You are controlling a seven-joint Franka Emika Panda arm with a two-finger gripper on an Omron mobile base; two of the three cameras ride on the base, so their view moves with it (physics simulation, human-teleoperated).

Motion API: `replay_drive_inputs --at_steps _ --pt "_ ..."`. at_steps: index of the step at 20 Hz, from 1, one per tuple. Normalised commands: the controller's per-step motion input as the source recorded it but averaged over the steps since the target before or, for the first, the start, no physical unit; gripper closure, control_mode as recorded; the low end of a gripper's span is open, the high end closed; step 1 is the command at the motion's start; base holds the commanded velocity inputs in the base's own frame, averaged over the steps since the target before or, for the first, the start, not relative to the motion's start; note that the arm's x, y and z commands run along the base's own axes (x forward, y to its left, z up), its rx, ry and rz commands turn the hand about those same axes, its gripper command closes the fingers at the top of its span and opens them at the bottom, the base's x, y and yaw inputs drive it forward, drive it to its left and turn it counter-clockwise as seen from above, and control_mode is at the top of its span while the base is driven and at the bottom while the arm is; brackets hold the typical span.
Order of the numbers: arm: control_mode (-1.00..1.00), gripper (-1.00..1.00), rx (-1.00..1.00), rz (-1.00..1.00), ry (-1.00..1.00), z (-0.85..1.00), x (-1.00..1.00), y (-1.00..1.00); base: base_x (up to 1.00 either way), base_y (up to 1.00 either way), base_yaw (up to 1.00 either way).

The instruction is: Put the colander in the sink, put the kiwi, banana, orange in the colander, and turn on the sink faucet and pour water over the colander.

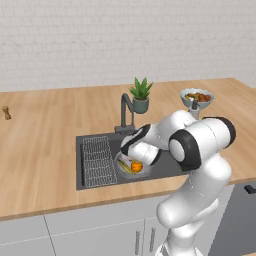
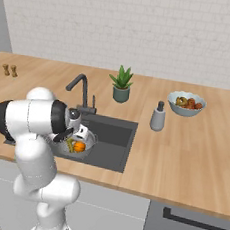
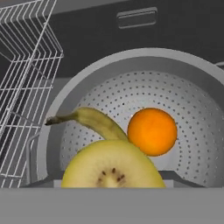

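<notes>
Here the tool (image 3: 112, 186) grips the kiwi (image 3: 113, 165) above the colander (image 3: 131, 83), close beside the orange (image 3: 152, 131).

We see the arm rising from the lower right of the left base frame, folding at a high elbow right of centre, then reaching down-left toward frame centre. The gripper (image 1: 131, 159) sits low at centre, pointing downward. In the right base frame the gripper (image 2: 75, 139) lies left of centre. Its finger spacing cannot be resolved.
</notes>
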Motion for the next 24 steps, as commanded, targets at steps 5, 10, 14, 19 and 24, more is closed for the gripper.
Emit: replay_drive_inputs --at_steps 5,10,14,19,24 --pt "-1.0 1.0 0.0 0.0 0.0 -0.36 0.24 0.03 0.0 0.0 0.0" --pt "-1.0 -1.0 0.0 0.0 0.0 -0.27 0.01 0.0 0.0 0.0 0.0" --pt "-1.0 -1.0 0.0 0.0 0.0 -0.11 0.0 0.0 0.0 0.0 0.0" --pt "-1.0 -1.0 0.0 0.0 -0.1 0.37 0.0 -0.08 0.0 0.0 0.0" --pt "-1.0 -1.0 0.0 0.0 -0.14 0.89 0.0 -0.36 0.0 0.0 0.0"
